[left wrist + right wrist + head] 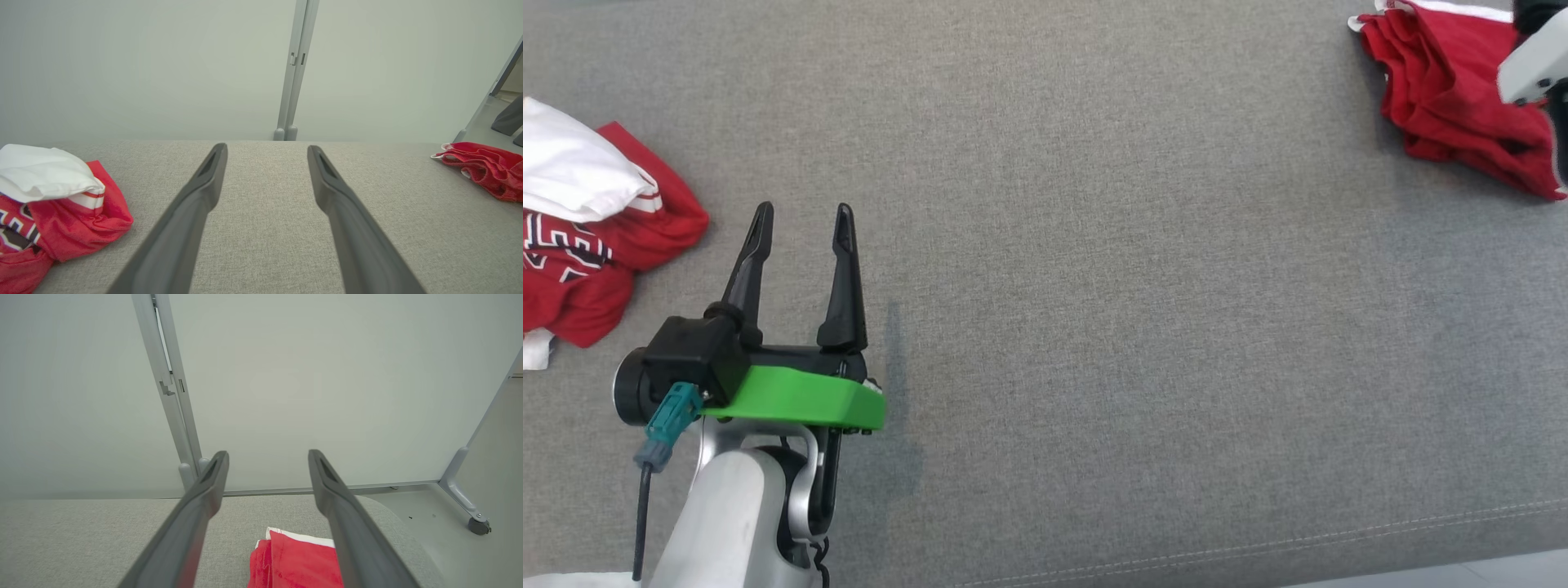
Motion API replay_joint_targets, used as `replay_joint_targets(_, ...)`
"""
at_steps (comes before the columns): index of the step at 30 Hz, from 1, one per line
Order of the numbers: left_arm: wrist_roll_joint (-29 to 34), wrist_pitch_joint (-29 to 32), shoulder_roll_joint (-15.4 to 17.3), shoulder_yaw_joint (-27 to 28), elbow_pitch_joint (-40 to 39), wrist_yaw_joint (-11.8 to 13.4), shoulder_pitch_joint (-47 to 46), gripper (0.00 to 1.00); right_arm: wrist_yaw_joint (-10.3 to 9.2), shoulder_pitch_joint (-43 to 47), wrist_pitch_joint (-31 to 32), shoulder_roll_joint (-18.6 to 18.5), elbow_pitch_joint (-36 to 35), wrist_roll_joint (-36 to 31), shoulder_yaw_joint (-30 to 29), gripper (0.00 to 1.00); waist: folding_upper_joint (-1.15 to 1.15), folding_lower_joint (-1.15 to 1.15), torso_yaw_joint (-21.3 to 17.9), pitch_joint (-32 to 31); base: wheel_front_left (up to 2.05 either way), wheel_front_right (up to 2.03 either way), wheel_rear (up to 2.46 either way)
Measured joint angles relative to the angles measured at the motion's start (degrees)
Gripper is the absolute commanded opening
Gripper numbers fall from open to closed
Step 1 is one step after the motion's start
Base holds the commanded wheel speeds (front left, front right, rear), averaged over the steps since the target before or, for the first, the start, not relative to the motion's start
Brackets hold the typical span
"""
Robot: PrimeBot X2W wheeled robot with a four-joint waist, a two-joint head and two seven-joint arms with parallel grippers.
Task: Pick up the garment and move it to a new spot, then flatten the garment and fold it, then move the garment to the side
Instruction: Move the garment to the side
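Left gripper [804, 212] [266, 149]: jaws spread wide with nothing between them, over bare grey bench [1111, 294] at near left, fingers pointing to the far side.

Right gripper [267, 454]: jaws also fully apart and empty. It sits at the far right, and the right wrist view has the red garment [298, 559] low between the fingers. I can't tell if the fingers touch the cloth. In the head view the pale right forearm [1534, 65] overlaps the garment's right edge.

The red garment [1454, 90] [486, 167] is bunched and roughly folded at the bench's far right corner, with white trim at its far edge.

A separate pile [596, 245] [65, 224] of red lettered jersey with white cloth on top lies at the left edge, just left of the left gripper and not touching it.
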Motion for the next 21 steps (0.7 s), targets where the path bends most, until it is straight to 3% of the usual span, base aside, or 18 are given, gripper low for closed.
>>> replay_joint_targets(12, -2.1, -1.2, -0.9, 1.5, 6.4, 0.0, 0.1, 1.0, 0.3, 11.3, -1.0, 9.3, -4.8, 1.1, 0.3, 1.0, 0.0, 0.0, 0.1, -7.3, 0.0, 0.0, 0.0)
replay_joint_targets(21, -3.0, -1.5, -1.3, 3.2, 9.3, 0.0, 4.0, 1.0, -4.33, 20.4, -1.0, 12.4, -11.7, -0.9, -0.9, 1.0, 0.0, 0.0, -0.4, -12.1, 0.0, 0.0, 0.0)
